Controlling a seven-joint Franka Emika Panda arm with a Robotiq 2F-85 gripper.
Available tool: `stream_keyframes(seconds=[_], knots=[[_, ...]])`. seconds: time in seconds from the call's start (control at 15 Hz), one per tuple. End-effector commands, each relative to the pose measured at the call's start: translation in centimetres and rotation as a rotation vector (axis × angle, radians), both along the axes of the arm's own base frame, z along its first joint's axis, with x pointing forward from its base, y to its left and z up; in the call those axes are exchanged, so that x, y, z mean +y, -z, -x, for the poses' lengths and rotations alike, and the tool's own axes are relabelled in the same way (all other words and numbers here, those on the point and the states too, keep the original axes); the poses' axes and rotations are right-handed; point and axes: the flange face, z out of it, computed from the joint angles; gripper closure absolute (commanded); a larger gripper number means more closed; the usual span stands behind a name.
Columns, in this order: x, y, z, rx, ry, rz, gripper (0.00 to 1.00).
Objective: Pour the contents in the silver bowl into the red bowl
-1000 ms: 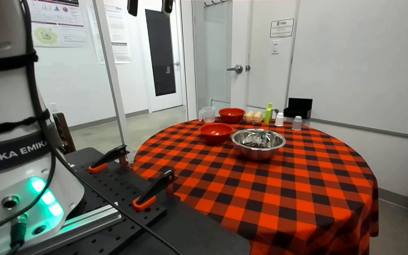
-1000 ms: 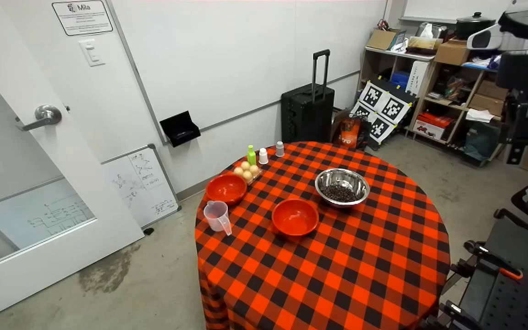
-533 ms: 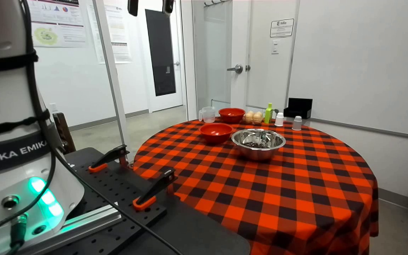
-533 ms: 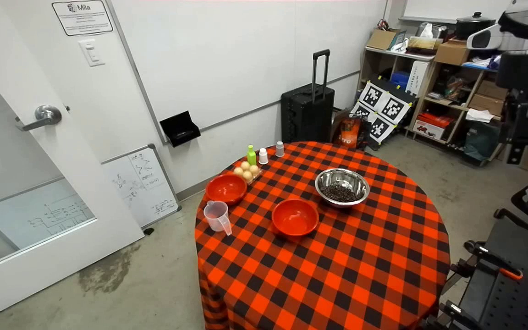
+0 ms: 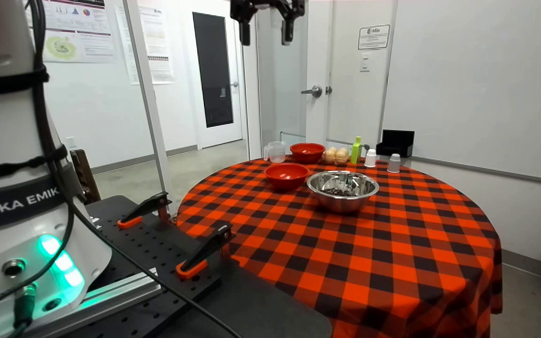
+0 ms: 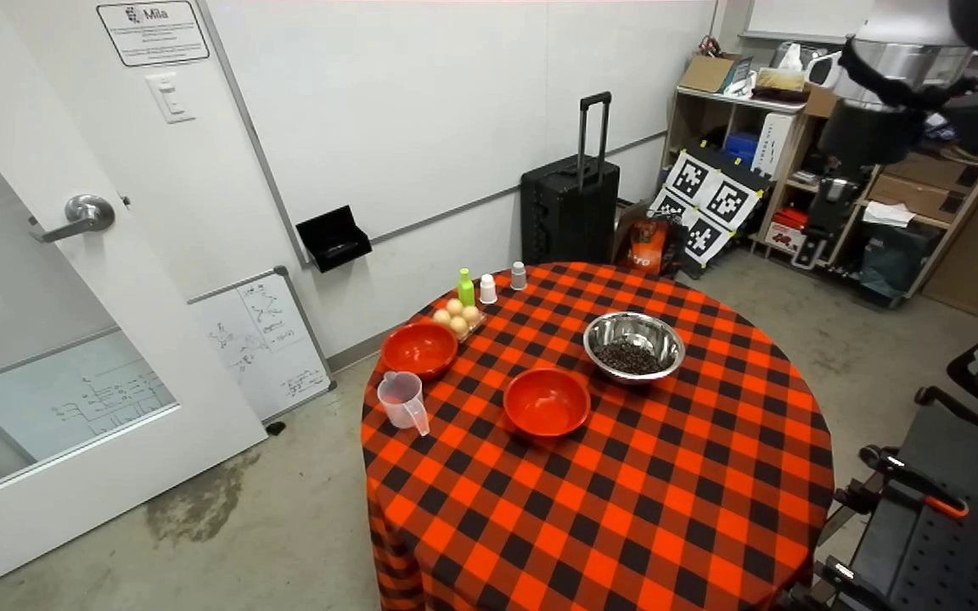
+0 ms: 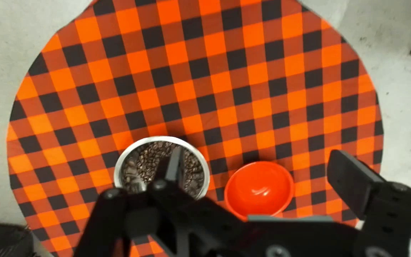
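Observation:
The silver bowl (image 5: 344, 204) stands upright on the checked tablecloth and holds dark brown beans. It also shows in an exterior view (image 6: 661, 338) and in the wrist view (image 7: 118, 171), where one finger covers part of it. The empty red bowl (image 6: 547, 403) stands close beside it, and also shows in an exterior view (image 5: 286, 178) and in the wrist view (image 7: 259, 185). My gripper (image 5: 266, 37) is open and empty, high above the bowls. In the wrist view its fingers (image 7: 256, 159) are wide apart. It also shows in an exterior view (image 6: 810, 255).
A further red bowl (image 6: 418, 350), a clear measuring jug (image 6: 402, 400), eggs (image 6: 458, 318), a green bottle (image 6: 465, 288), a white cup (image 6: 487, 289) and a grey cup (image 6: 519, 276) stand along the table's edge. Clamps (image 5: 207, 251) sit on the robot's mount.
The arm was still between the two earlier frames. Now my gripper has moved out over the table and shows lower in one exterior view, still open. The bowls have not moved.

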Motion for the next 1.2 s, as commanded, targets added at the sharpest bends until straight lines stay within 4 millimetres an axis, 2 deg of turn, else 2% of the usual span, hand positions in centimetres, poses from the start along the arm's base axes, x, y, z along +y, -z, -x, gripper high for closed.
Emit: stream_keyframes(seconds=[0.0, 0.33, 0.6, 0.87, 1.13], knots=[[-4.5, 3.6, -6.2, -0.052, 0.080, 0.004, 0.00], [-8.5, 10.4, -12.6, -0.036, 0.089, 0.065, 0.00], [-11.4, 15.8, -16.8, 0.005, 0.096, 0.075, 0.00], [-14.4, 19.8, -20.0, 0.027, 0.100, 0.020, 0.00], [-17.2, 22.6, -22.1, 0.021, 0.107, -0.040, 0.00]])
